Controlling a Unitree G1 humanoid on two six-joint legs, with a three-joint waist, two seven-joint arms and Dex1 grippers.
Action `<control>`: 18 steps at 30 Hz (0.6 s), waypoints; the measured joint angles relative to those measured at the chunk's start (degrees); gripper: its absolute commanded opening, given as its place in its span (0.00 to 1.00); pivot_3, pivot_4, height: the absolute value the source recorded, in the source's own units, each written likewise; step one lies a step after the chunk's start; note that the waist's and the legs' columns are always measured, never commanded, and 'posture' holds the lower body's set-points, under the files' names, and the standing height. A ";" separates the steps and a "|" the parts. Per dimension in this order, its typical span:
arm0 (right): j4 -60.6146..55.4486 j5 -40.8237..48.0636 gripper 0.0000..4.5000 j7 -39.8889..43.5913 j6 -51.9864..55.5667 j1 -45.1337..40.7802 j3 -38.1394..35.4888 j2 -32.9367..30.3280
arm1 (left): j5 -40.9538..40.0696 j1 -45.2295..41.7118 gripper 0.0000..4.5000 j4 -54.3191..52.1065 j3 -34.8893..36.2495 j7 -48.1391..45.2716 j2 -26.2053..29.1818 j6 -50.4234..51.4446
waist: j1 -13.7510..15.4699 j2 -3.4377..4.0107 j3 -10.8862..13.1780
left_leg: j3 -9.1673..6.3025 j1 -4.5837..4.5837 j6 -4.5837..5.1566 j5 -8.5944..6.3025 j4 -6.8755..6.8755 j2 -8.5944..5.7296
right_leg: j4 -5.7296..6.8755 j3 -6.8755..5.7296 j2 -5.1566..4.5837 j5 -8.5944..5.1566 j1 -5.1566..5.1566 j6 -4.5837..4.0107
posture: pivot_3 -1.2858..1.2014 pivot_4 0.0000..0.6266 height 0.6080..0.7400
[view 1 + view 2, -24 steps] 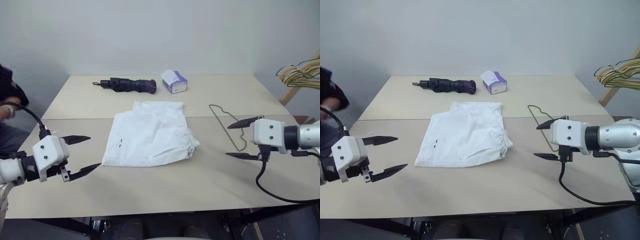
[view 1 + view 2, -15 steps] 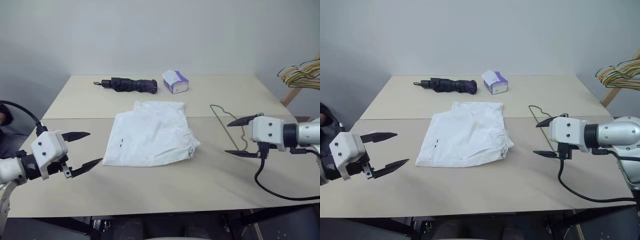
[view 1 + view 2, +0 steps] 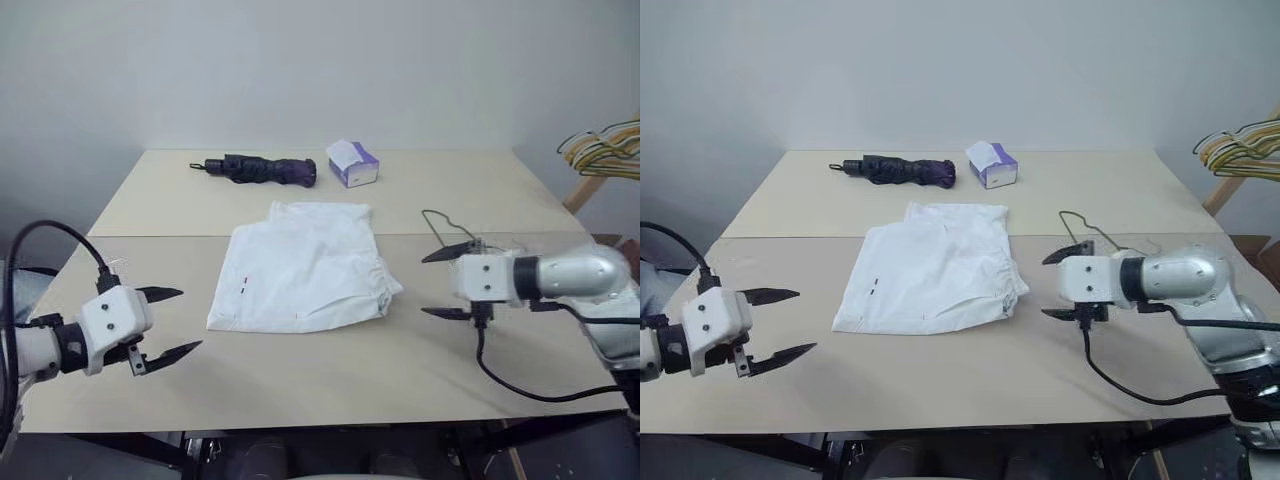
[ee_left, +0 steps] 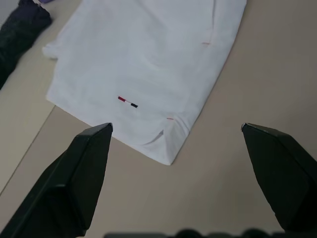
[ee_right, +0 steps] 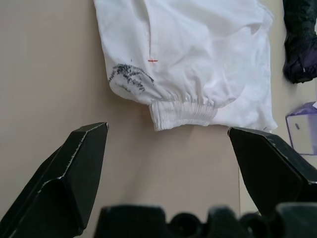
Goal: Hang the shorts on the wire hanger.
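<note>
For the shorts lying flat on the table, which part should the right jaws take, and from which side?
Probably the gathered elastic waistband of the shorts. It forms a thicker ridge than the flat single layers, and it faces the robot's right, nearest the open right gripper. Coming in low from that side, along the table, should let one finger slip under the edge.

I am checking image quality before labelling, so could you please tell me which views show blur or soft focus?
Left eye view: the right gripper is blurred, its forearm motion-smeared, as in the right eye view. Left wrist view: the white cloth shorts are crisp, the near black fingers soft. Right wrist view: likewise.
</note>
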 measured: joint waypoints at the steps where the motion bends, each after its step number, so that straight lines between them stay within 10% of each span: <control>1: 1.04 -2.74 0.99 -1.30 -1.98 -0.62 1.85 1.16 | 0.50 0.01 1.00 0.38 -0.52 -0.11 0.19 -0.02 | -0.21 0.00 0.00 | 0.00 0.01 0.00 0.00 0.00 0.00 | 0.01 0.00 0.00 0.00 0.01 0.01 | 0.58 0.00 1.00; 11: 18.88 -19.30 0.99 -12.13 -17.56 -8.58 10.60 8.07 | 1.35 -0.95 1.00 1.39 -1.49 -0.53 0.89 -0.02 | -0.81 0.00 0.00 | 0.06 -0.02 -0.04 0.03 -0.02 -0.01 | 0.09 0.00 0.02 0.04 -0.05 0.02 | 0.58 0.00 1.00; 18: 24.98 -21.82 0.55 -14.35 -21.62 -9.99 13.39 12.25 | 2.41 -1.19 1.00 4.59 -3.47 0.56 -0.71 -0.43 | -0.86 0.01 0.01 | 0.06 0.00 -0.05 0.04 -0.03 -0.01 | 0.13 0.01 0.02 0.04 -0.04 0.02 | 0.59 0.00 1.00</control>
